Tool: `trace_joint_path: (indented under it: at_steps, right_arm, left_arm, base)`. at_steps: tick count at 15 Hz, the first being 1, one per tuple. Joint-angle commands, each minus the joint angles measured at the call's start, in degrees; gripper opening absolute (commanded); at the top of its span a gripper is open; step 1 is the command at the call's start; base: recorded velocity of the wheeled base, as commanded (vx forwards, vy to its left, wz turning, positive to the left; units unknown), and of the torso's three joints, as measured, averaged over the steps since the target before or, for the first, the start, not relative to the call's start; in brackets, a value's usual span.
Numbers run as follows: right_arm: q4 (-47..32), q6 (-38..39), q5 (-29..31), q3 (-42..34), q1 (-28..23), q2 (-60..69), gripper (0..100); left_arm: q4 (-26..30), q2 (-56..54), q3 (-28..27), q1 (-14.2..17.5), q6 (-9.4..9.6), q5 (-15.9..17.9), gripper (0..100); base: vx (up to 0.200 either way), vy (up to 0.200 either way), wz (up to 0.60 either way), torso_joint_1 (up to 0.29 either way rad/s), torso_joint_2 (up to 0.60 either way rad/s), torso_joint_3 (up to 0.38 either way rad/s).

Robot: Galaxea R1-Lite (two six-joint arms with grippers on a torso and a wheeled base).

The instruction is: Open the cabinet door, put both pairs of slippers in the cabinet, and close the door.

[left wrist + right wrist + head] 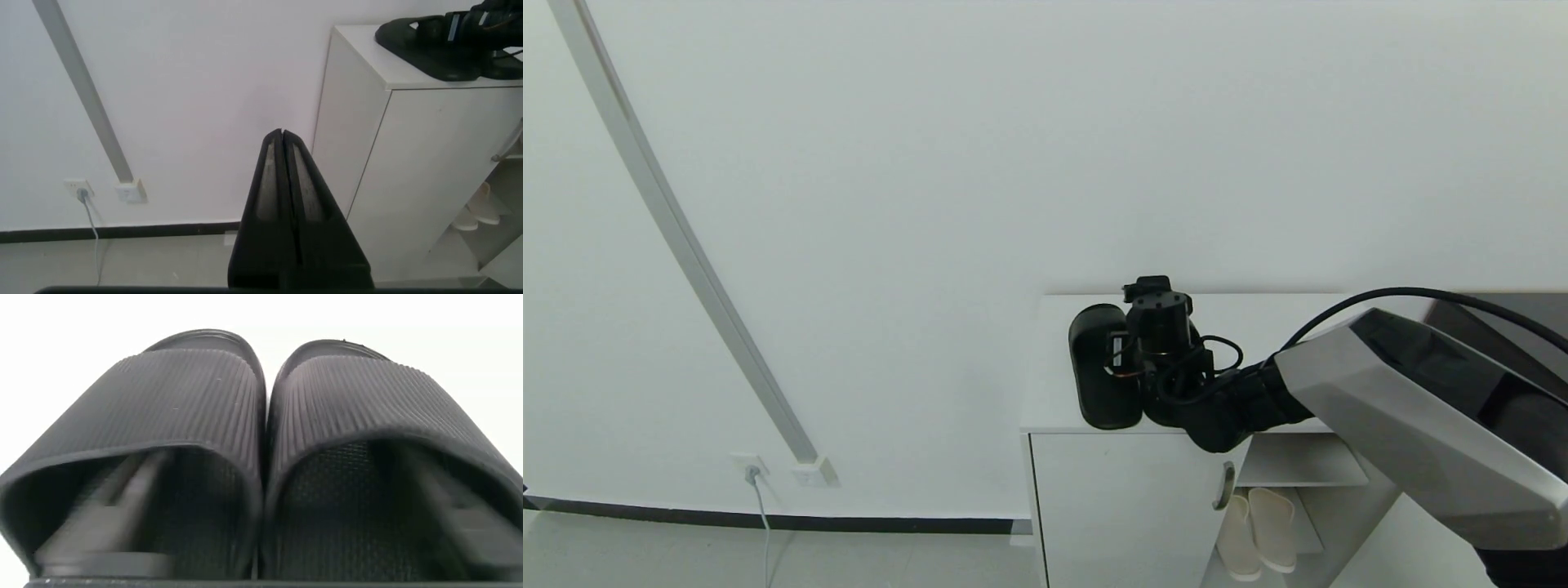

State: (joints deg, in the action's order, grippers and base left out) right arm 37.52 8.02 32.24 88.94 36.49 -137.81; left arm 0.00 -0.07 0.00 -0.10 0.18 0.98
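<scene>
Right pincer of mine sits at the pair of black slippers on top of the white cabinet, its fingers spread wide, one tucked under the ribbed strap of each slipper and closing on neither. The pair lies side by side, soles down and touching, near the left front corner of the cabinet top. Below, the left door with its curved handle is shut, while the compartment to its right stands open; a pair of white slippers rests on the lower shelf there. My left pincer hangs off to the cabinet's left, fingers pressed together and holding nothing, with a wall socket and its cable on the white wall beyond
</scene>
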Motion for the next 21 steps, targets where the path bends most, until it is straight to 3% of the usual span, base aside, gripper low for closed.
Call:
trace_joint_path:
  at_steps: [1, 9, 14, 21]
  right_arm:
    - [0.01, -0.02, 0.01, 0.18, 0.08, -0.53, 0]
    - [0.36, 0.06, 0.19, -2.63, 0.25, 3.25, 0]
    - [0.8, 0.24, -0.16, -11.69, 1.13, 11.43, 0]
    - [6.25, 0.24, -7.72, -30.5, 4.38, 24.79, 0]
  left_arm:
    - [0.0, 0.07, 0.0, 0.01, -0.01, -0.01, 0]
    - [0.0, 0.07, 0.0, 0.01, -0.01, -0.1, 0]
    - [0.0, 0.07, 0.0, 0.01, -0.01, -0.01, 0]
    - [0.0, 0.07, 0.0, 0.01, -0.09, -0.01, 0]
  base:
    - [0.0, 0.0, 0.0, 0.0, 0.0, 0.0]
    - [0.0, 0.0, 0.0, 0.0, 0.0, 0.0]
    - [0.0, 0.0, 0.0, 0.0, 0.0, 0.0]
    - [0.0, 0.0, 0.0, 0.0, 0.0, 0.0]
